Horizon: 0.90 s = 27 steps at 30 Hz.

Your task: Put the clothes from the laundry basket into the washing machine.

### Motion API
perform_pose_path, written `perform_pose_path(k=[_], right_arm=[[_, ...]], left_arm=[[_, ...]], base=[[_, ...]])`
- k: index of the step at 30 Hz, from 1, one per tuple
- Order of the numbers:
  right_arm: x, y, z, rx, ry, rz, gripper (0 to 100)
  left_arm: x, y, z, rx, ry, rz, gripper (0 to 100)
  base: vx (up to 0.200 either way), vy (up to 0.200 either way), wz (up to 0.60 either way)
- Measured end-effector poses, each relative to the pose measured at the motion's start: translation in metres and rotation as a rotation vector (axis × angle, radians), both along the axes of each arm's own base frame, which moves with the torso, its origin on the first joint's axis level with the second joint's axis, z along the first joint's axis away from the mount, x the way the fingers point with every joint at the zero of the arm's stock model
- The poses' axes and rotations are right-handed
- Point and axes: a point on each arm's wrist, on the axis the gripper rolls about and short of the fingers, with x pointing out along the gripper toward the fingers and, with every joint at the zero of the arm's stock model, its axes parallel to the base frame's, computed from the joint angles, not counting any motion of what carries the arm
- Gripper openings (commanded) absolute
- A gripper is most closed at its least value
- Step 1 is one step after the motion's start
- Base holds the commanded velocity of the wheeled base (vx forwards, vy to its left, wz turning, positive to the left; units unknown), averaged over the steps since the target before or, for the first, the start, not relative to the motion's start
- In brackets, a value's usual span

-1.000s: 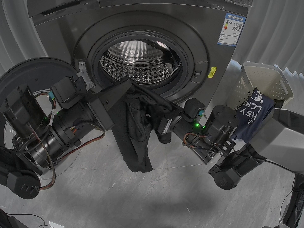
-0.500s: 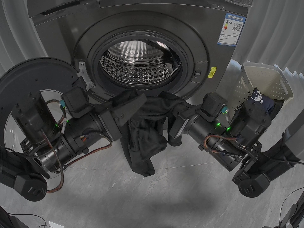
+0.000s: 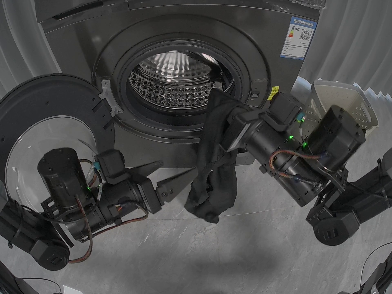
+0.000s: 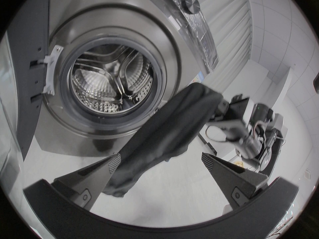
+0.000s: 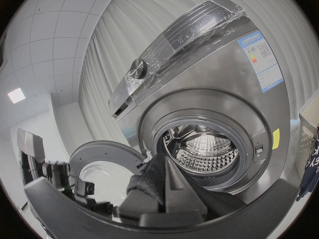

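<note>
While the washing machine (image 3: 261, 33) stands with its round door (image 3: 45, 103) swung wide, the drum (image 3: 175, 84) just beyond the right pincer (image 5: 167, 178) shows its shiny perforated steel wall. That pincer is clamped on a black garment (image 3: 214, 160), gripping it at the top, right at the lower rim of the opening. From there the cloth hangs straight down below the pincer, across the machine's front panel, with its bunched lower end just off the grey tiled floor (image 3: 228, 250). I cannot tell whether any of it lies over the lip of the drum.

The pale laundry basket (image 3: 347, 92) sits behind the right pincer's arm, beside the machine and against the grey curtain (image 3: 359, 33); the arm hides much of it. In the right wrist view a navy cloth (image 5: 310, 175) with white print hangs at the basket's wall.

The left pincer (image 3: 178, 169) sits low, well below the opening, its two fingers spread apart. One fingertip points at the hanging garment and comes close beside it, though I cannot tell whether it touches. The open door, with its glass window, lies behind that left pincer. A blue label (image 3: 298, 37) and a small yellow sticker (image 3: 273, 93) sit on the machine's front, above the right pincer.
</note>
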Motion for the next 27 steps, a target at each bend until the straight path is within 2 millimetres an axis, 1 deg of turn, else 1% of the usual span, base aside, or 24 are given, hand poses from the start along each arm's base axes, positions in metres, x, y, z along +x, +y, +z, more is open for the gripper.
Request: perform_pose_path(k=[5, 11, 15, 22, 27], right_arm=[[0.005, 0.004, 0.012, 0.016, -0.003, -0.016, 0], [0.008, 0.007, 0.023, 0.039, -0.021, -0.020, 0], [0.009, 0.008, 0.026, 0.051, -0.030, -0.019, 0], [0.009, 0.012, 0.034, 0.085, -0.027, -0.004, 0], [0.008, 0.013, 0.036, 0.099, -0.023, 0.001, 0]], left_arm=[[-0.002, 0.001, -0.021, 0.053, 0.049, 0.001, 100], [0.000, -0.002, -0.037, 0.060, 0.028, -0.006, 100], [0.004, -0.006, -0.051, 0.065, 0.004, -0.005, 100], [0.015, -0.013, -0.083, 0.145, 0.042, -0.004, 100], [0.025, -0.020, -0.096, 0.162, 0.059, 0.000, 100]], base=[[0.000, 0.000, 0.00], [0.000, 0.000, 0.00], [0.000, 0.000, 0.00], [0.000, 0.000, 0.00], [0.000, 0.000, 0.00]])
